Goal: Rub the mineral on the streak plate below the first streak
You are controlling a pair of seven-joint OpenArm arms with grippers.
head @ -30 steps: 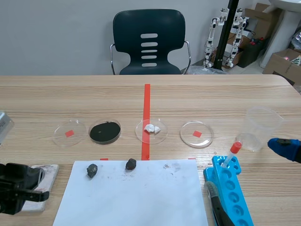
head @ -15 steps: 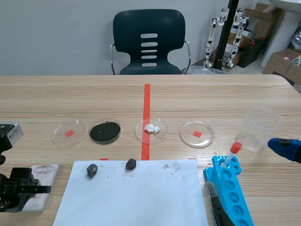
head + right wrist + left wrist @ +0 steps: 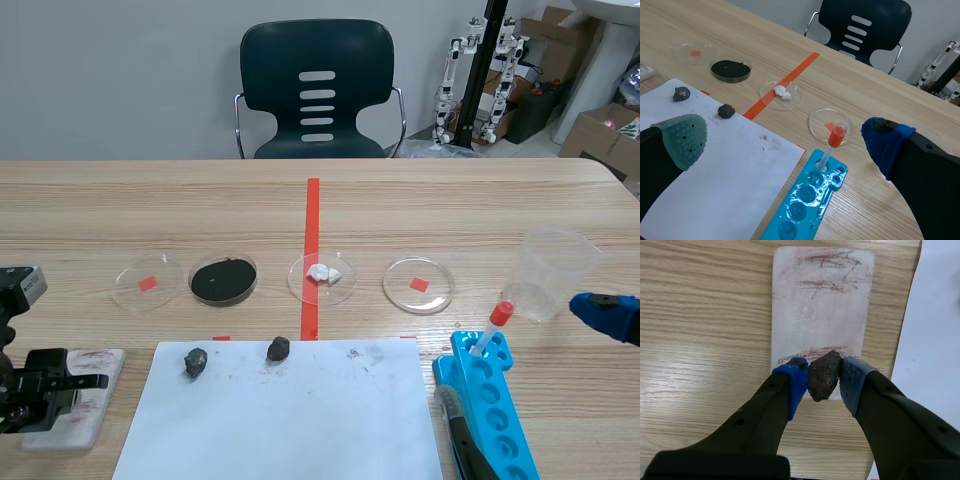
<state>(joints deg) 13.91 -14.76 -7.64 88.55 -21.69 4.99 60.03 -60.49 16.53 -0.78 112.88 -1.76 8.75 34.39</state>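
Observation:
The white streak plate (image 3: 822, 315) lies on the wood beside the white paper. It carries red-brown streaks at its far end, and a fainter one runs across it just ahead of the fingertips. My left gripper (image 3: 823, 376) is shut on a dark brown mineral (image 3: 824, 376), held at the plate's near end. In the scene view the left gripper (image 3: 68, 382) stands low over the streak plate (image 3: 100, 398) at the front left. My right gripper (image 3: 785, 140) is open and holds nothing; it hangs above the blue tray, at the scene's far right edge (image 3: 605, 312).
A white paper sheet (image 3: 290, 420) bears two dark rocks (image 3: 195, 361) (image 3: 278, 348). Behind it stand several petri dishes, one with black powder (image 3: 223, 279) and one with white bits (image 3: 322, 273). A blue tray (image 3: 490, 405) with a red-capped tube and a clear cup (image 3: 555, 270) stand at the right.
The left wrist has come down and turned, and its gripper has shifted on the plate, leaving more of the plate and its red streaks showing. The right arm has not moved.

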